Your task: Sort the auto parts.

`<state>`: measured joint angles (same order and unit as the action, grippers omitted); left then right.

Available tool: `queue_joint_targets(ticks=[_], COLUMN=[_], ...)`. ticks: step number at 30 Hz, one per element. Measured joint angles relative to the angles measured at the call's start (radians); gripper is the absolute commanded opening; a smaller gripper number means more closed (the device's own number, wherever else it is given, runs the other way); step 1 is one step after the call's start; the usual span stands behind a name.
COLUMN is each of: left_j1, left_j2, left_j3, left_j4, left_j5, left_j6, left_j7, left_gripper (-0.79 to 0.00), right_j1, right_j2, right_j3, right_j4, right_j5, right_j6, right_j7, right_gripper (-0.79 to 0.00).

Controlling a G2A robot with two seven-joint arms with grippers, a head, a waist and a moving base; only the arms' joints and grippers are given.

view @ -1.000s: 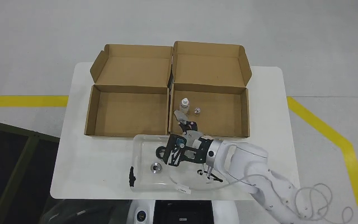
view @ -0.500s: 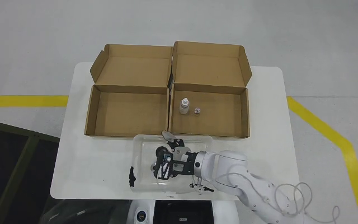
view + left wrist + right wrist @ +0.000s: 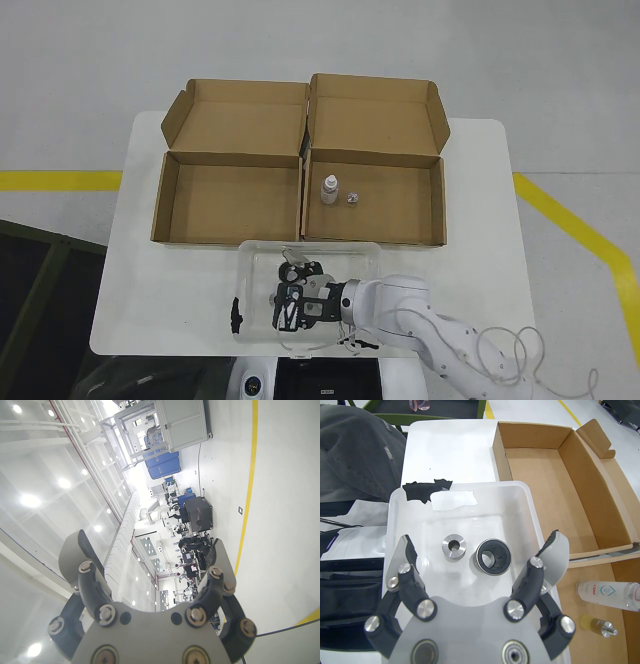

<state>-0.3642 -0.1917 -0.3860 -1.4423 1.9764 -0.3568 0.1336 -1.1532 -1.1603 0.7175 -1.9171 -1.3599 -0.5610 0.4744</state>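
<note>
My right gripper (image 3: 481, 538) hangs open over the clear plastic bin (image 3: 460, 486), with nothing between its fingers. Below it on the bin floor lie a silver bushing (image 3: 453, 546) and a black ring bearing (image 3: 492, 557), side by side and apart. From above, the right gripper (image 3: 285, 297) covers the middle of the bin (image 3: 262, 250) at the table's front. A clear bottle (image 3: 329, 189) and a small metal part (image 3: 352, 198) lie in the right cardboard box (image 3: 420, 205). My left gripper (image 3: 148, 538) is open and empty, held against the hall's background.
The left cardboard box (image 3: 230, 200) holds nothing and borders the bin's far side. Black tape (image 3: 425, 490) sticks to the bin's end rim. Both boxes' lids stand open at the back. Bare white table (image 3: 130, 280) lies left of the bin.
My right arm has drawn back from the right box's front edge to the front left and now sits over the bin, covering the silver bushing in the top view.
</note>
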Motion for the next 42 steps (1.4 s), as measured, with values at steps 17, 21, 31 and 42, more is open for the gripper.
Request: queue_joint_targets(ticks=[17,21,31,42], left_j1=[0.0,0.0,0.0,0.0], left_j2=[0.0,0.0,0.0,0.0], left_j3=[0.0,0.0,0.0,0.0], left_j4=[0.0,0.0,0.0,0.0], left_j5=[0.0,0.0,0.0,0.0], left_j6=[0.0,0.0,0.0,0.0], left_j7=[0.0,0.0,0.0,0.0], left_gripper=[0.0,0.0,0.0,0.0], right_j1=[0.03,0.037,0.046,0.056], right_j2=[-0.018,-0.022,-0.028,-0.04], right_j3=[-0.007,-0.006,0.01,-0.001], right_j4=[0.091,0.107,0.145,0.191], right_j5=[0.034,0.044,0.067,0.057], right_j6=[-0.014,-0.015,-0.007,0.008], right_j7=[-0.012,-0.014,-0.026,-0.025], right_gripper=[-0.102,-0.145,-0.292,-0.36])
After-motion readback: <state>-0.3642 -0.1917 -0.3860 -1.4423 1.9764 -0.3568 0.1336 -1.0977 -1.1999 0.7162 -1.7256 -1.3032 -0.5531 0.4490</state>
